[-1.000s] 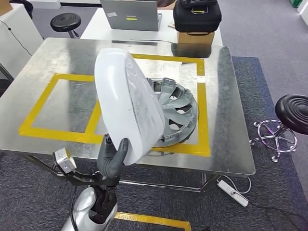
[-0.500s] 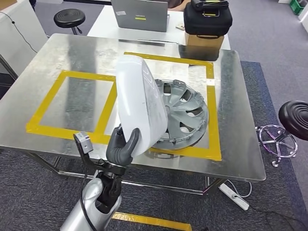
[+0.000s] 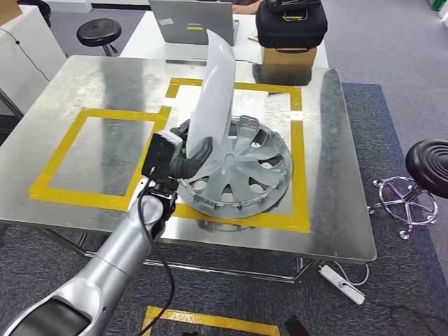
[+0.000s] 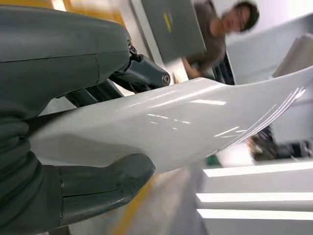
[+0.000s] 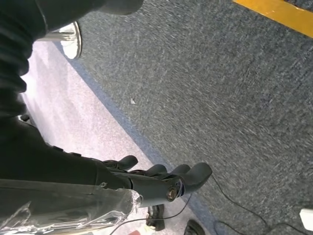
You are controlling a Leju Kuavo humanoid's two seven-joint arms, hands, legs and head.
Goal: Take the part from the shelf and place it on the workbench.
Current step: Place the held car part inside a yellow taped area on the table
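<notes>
Head view: the left hand point(image 3: 182, 157) grasps the white part point(image 3: 214, 91), upright above the desk point(image 3: 338, 175), over the silver hubcap point(image 3: 248, 171) toward its left edge.

Left wrist view: thumb and fingers point(image 4: 110, 183) clamp the part.

Right wrist view: the right hand point(image 5: 162, 178) hangs over carpet, fingers extended, holding nothing.

Glossy white part point(image 3: 214, 98), probably plastic; dull brushed-metal workbench point(image 3: 338, 175).

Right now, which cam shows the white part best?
Head view: the white part shows almost whole, held in the left hand above the hubcap. Left wrist view gives a close glossy stretch.
</notes>
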